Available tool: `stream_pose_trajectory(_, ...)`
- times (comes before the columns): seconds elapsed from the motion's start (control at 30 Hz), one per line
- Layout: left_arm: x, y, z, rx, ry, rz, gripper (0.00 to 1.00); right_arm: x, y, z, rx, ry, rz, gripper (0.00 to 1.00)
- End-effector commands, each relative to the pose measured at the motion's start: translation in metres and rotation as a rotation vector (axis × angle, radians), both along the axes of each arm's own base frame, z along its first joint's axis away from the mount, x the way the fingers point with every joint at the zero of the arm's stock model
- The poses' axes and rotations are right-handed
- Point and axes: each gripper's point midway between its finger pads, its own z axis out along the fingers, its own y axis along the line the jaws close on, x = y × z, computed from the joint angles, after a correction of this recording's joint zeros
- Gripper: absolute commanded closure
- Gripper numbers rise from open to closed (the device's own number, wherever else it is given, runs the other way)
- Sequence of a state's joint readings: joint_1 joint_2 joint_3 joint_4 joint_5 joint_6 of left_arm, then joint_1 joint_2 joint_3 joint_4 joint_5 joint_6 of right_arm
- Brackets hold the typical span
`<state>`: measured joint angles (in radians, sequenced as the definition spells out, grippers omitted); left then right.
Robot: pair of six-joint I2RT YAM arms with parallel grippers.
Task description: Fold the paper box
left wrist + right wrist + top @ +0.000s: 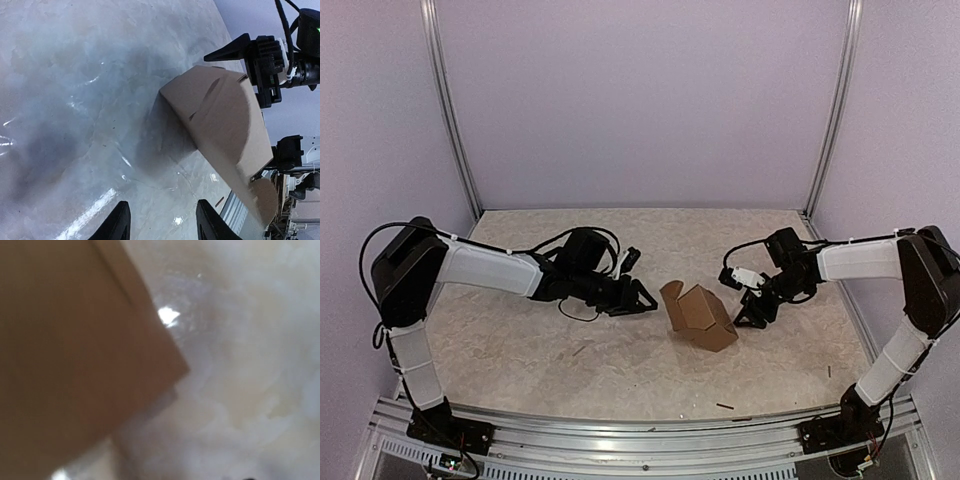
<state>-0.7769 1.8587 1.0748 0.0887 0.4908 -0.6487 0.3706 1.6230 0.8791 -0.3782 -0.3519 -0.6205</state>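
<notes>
A partly folded plain brown cardboard box (698,318) sits on the pale speckled counter (510,350), between the left arm (500,268) and the right arm (860,260), with a flap raised at its left end. The left jaws hang low over the counter just left of the box, standing apart with nothing between them. The right jaws are at the box's right side. They are part open and do not clamp a panel; the right wrist view shows blurred cardboard and the counter. A thin dark scrap (725,406) lies near the counter's front edge.
</notes>
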Motion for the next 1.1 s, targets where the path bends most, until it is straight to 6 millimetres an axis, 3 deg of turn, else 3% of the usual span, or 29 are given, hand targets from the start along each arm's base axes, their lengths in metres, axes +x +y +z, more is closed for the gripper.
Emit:
stream_pose_trajectory(0.0, -0.009, -0.026, 0.001, -0.004, -0.019, -0.129, 0.56, -0.009, -0.001, -0.003, 0.011, 0.021, 0.009, 0.31)
stream_pose_trajectory(0.17, -0.010, -0.046, -0.001, -0.020, -0.022, -0.201, 0.57, -0.010, 0.005, -0.006, 0.041, 0.054, 0.009, 0.31)
stream_pose_trajectory(0.3, -0.003, -0.054, 0.010, -0.043, -0.053, -0.210, 0.57, -0.012, 0.004, -0.009, 0.036, 0.078, 0.005, 0.31)
stream_pose_trajectory(0.6, 0.022, -0.070, 0.038, -0.072, -0.091, -0.237, 0.56, -0.023, -0.020, -0.001, -0.057, 0.003, 0.019, 0.29)
stream_pose_trajectory(0.8, 0.028, -0.087, 0.041, -0.092, -0.083, -0.276, 0.57, -0.031, -0.033, 0.014, -0.033, -0.010, 0.032, 0.27)
stream_pose_trajectory(0.93, 0.030, -0.086, 0.039, -0.067, -0.096, -0.276, 0.57, -0.031, -0.040, 0.036, 0.013, -0.062, 0.067, 0.26)
stream_pose_trajectory(1.07, 0.024, -0.068, 0.023, 0.055, -0.177, -0.263, 0.60, -0.026, -0.040, 0.044, 0.016, -0.102, 0.090, 0.25)
